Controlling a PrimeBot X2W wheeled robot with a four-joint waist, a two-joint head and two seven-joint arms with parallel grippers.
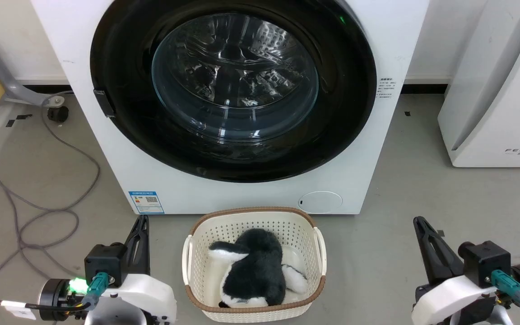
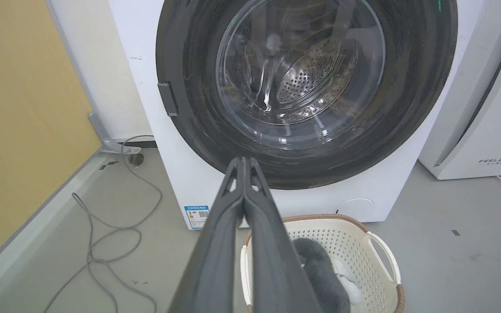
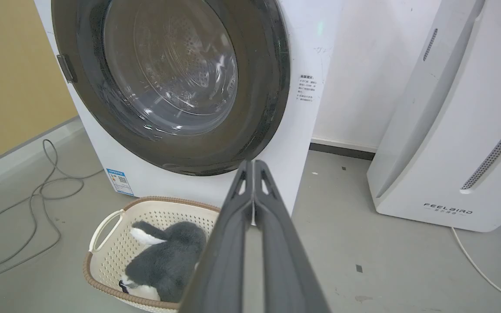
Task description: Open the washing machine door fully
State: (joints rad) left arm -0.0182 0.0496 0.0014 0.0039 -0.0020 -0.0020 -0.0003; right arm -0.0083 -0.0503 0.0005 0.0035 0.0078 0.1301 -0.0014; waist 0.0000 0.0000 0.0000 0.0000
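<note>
Sitting shut against the front of the washer (image 1: 242, 196), the door (image 1: 235, 155) is covering nearly the whole width of the white box, lying glossy, black and flush with the panel, its glass window (image 1: 235, 76) (with the perforated drum (image 2: 307, 78) showing through it) bulging outward at the middle. A small dark catch (image 1: 104, 103) is sitting on the door's left edge, and a blue sticker (image 1: 146, 202) is showing at the washer's lower left corner. The left gripper (image 1: 142, 220) is resting low at the lower left of the head view, its fingers (image 2: 215, 243) pressed together tip to tip and holding nothing; they are pointing toward the lower part of the door, apart from it. The right gripper (image 1: 418, 220) is resting likewise at lower right, its fingers closed on nothing, pointing toward the washer's lower right corner and well clear of it. Between the two grippers a cream basket (image 1: 251, 211) with a brown rim is standing on the floor (image 1: 400, 180) just before the washer, and a black-and-white plush toy (image 1: 253, 266) is lying in it. A grey cable (image 1: 39, 210) is looping over the floor to the washer's left, and a white slanted appliance (image 1: 490, 90) is standing to its right, near but apart.
</note>
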